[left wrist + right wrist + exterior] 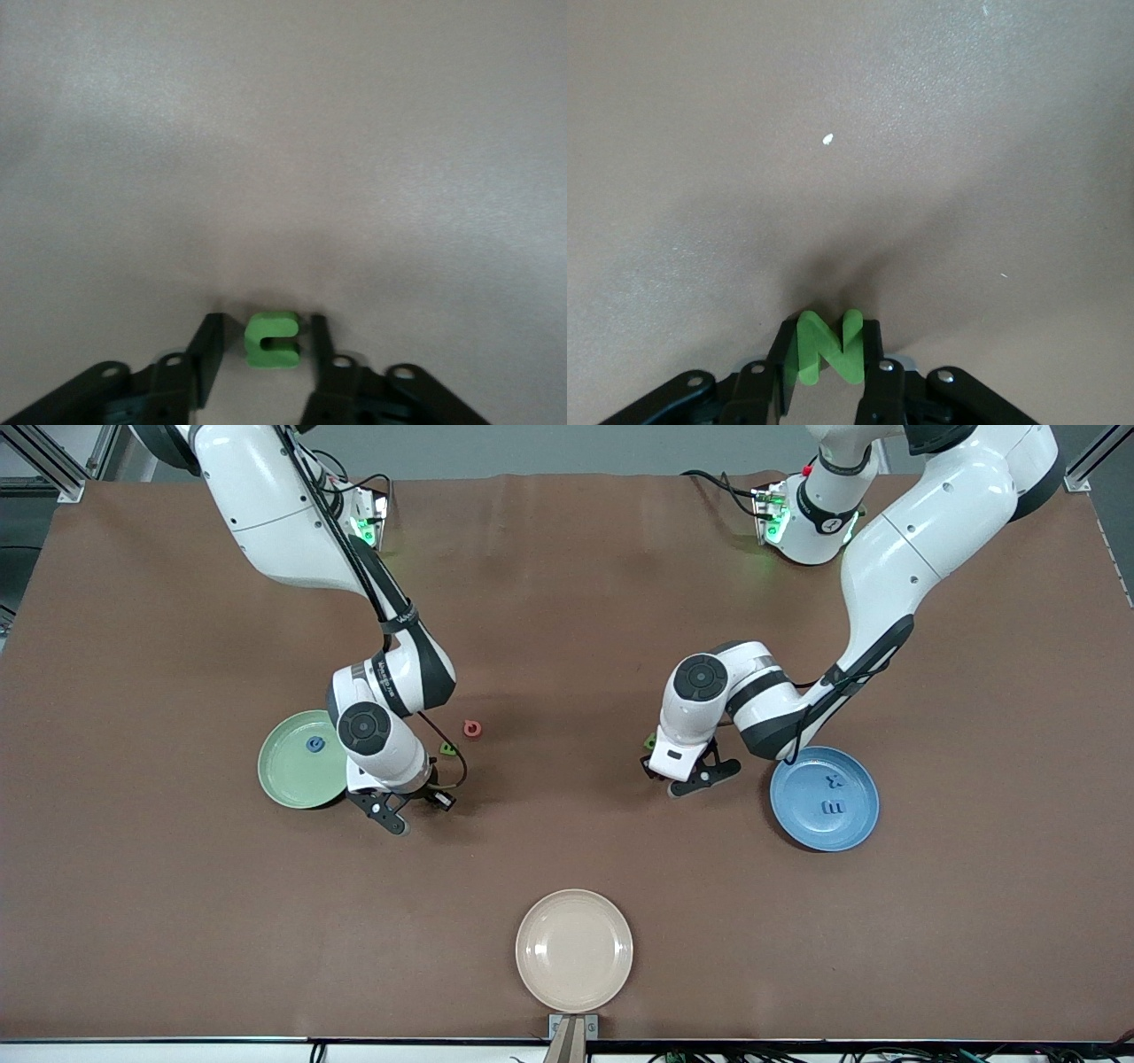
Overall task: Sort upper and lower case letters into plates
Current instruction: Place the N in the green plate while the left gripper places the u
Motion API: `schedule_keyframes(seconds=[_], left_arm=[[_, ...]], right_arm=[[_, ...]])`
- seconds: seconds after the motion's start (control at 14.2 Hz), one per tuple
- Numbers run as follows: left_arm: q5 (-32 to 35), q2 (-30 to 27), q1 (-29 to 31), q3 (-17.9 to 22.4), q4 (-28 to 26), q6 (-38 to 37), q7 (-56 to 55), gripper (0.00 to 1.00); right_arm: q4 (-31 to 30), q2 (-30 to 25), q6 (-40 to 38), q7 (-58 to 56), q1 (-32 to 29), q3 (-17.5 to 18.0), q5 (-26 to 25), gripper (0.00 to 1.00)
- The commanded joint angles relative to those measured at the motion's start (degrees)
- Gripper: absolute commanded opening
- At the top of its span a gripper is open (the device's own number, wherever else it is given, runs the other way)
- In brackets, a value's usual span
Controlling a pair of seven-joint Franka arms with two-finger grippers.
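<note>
**Both arms down on a green letter each**

The left gripper (261,350) is low at the brown table (567,646), just beside the blue round plastic plate (864,815), toward the left arm's end. Its fingers stand either side of a small chunky green letter c (271,340); neither finger looks to be touching it, each shows a sliver of gap, so I would not call it gripped yet.

The right gripper (828,359) is down beside the pale green round plate (283,766) and is clamped on a green capital N (830,346).

A blue letter (314,744) lies in the green plate and two blue ones (833,795) in the blue plate. A red letter (472,729) and another green one (448,748) wait on the table near the right arm.

This looks like the picking step. Next, I judge, each arm needs a firm hold, a straight lift, then a short carry over the right plate.
</note>
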Motion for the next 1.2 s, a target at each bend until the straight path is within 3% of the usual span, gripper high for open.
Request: schedule_keyframes(seconds=[0.0,0.21,0.49,0.71,0.85,0.99,1.13], left_arm=[[-0.35,0.41,-0.24,0.79,-0.04,0.01,0.38,0.25],[-0.71,0.15,-0.24,0.79,0.05,0.01,-0.06,0.11],[-2.1,-3.53,3.69,-1.92,-1.35,-1.92,0.99,0.04],[-2.64,-3.81,16.49,-13.41,-2.93,-8.58,6.05,0.04],[-2.64,-3.72,26.61,-21.33,-4.51,-14.99,12.82,0.04],[-2.29,-3.81,34.26,-25.22,-7.23,-17.65,18.72,0.04],[0.42,-3.63,38.15,-25.49,-8.91,-17.57,23.47,0.04]], right_arm=[[-0.87,-0.19,0.21,-0.6,-0.71,0.28,-0.28,0.0],[-1.21,-4.56,-7.85,-4.9,-2.2,0.2,-0.36,0.0],[-11.47,-15.46,-9.81,-16.91,-7.82,0.11,-0.45,0.0],[-19.65,-22.67,-8.67,-28.07,-13.52,-0.07,-0.63,0.0],[-23.35,-23.92,-6.04,-37.64,-18.97,-0.07,-0.71,0.0],[-26.95,-24.01,-1.31,-42.25,-22.06,0.02,-0.71,0.0],[-30.03,-23.66,3.79,-43.49,-22.25,0.02,-0.71,0.0]])
